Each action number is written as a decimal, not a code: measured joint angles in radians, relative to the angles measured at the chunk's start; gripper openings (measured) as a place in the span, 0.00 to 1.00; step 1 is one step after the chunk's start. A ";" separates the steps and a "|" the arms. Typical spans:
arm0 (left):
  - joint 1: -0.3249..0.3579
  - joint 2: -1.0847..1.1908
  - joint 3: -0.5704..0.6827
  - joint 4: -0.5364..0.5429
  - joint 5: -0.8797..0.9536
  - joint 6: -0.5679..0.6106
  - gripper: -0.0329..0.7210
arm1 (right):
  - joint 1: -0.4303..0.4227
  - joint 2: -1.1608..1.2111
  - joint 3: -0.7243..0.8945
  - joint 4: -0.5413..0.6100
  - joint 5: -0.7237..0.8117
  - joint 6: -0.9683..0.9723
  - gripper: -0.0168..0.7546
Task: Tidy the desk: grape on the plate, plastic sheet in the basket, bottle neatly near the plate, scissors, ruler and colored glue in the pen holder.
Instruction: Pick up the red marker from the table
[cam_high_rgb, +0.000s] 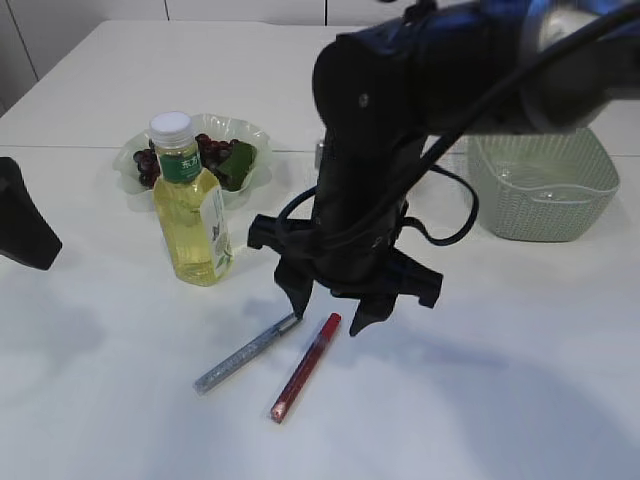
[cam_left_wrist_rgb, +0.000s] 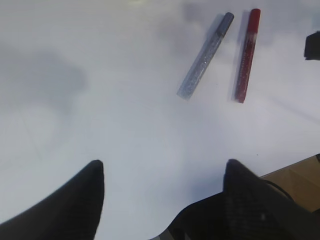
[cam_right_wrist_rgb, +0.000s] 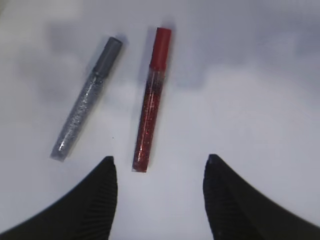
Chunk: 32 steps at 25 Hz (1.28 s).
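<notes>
- Right end effector (cam_high_rgb: 333, 312) hangs released above the red glue tube (cam_right_wrist_rgb: 151, 100) and silver glue tube (cam_right_wrist_rgb: 86, 99)
- Left end effector (cam_left_wrist_rgb: 162, 180) spread wide, empty, over the desk (cam_left_wrist_rgb: 125, 130)

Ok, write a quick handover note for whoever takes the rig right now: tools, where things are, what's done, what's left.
Right tool: open, empty, above the red glue.
Left tool: open, empty, over bare table.
Silver glue lies beside the red one; neither is picked up.
Grapes are on the plate; bottle stands upright just in front of it.
Basket at right, contents unclear.
Done: grapes, bottle.
Left: both glues into the pen holder. Pen holder, scissors and ruler are not in view.
</notes>
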 joint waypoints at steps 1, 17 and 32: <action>0.000 0.000 0.000 0.000 0.000 0.000 0.76 | 0.009 0.019 -0.005 -0.010 0.002 0.028 0.59; 0.000 0.000 0.000 -0.002 -0.005 0.000 0.76 | 0.024 0.234 -0.152 -0.041 0.012 0.170 0.59; 0.000 0.000 0.000 -0.002 -0.007 0.000 0.76 | 0.024 0.305 -0.160 -0.041 0.018 0.174 0.59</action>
